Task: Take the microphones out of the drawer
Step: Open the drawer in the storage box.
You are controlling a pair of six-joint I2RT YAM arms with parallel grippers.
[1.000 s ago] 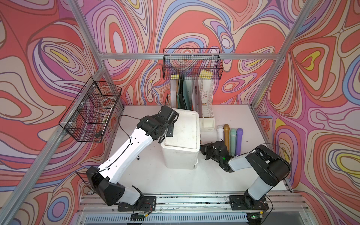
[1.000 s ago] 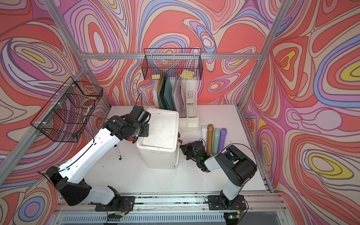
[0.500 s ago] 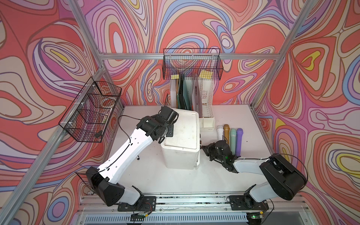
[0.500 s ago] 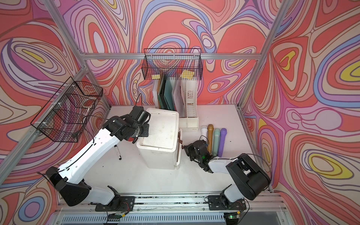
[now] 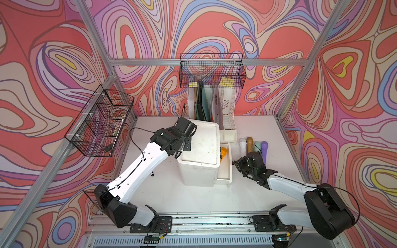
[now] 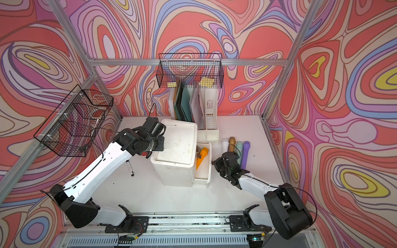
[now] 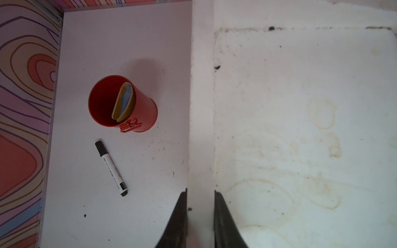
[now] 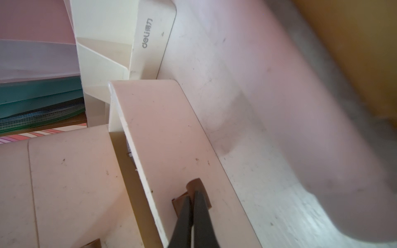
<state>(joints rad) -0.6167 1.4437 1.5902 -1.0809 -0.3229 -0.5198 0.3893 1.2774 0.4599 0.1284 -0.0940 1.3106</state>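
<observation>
R gripper (image 5: pixel 236 163) sits low over the white tabletop (image 5: pixel 171 193), tips at the front of the white plastic drawer (image 5: pixel 230 171). Its jaws are pinched tight on the small brown tab handle (image 8: pixel 196 185) on the drawer front.

The drawer sticks partway out of the right side of the white plastic drawer cabinet (image 5: pixel 202 146). The orange microphone (image 5: pixel 223 152) lies inside the open drawer toward its far end, partly under the cabinet top. Neither gripper touches it.

L gripper (image 7: pixel 200 191) is at the cabinet's left edge. Jaws are narrow and clamped on the raised rim (image 7: pixel 202 107) of the cabinet top, w/ one finger outside and one on the top face.

On the table left of the cabinet lie a white marker pen w/ black cap (image 6: pixel 130 168) and a red metal cup (image 7: pixel 146 107) w/ a yellowish folded item inside.

Just beyond the R gripper four mics lie side by side, heads toward the back wall:
- white mic (image 5: pixel 242 143)
- gold-brown mic (image 5: pixel 249 142)
- mint mic (image 5: pixel 256 146)
- purple mic (image 5: pixel 265 150)

Farther back a white plastic file rack (image 5: pixel 228 111) w/ green folders stands just behind the cabinet. A black wire basket (image 5: pixel 211 73) hangs above it, and a second wire basket (image 5: pixel 101 122) hangs on the left rail.
</observation>
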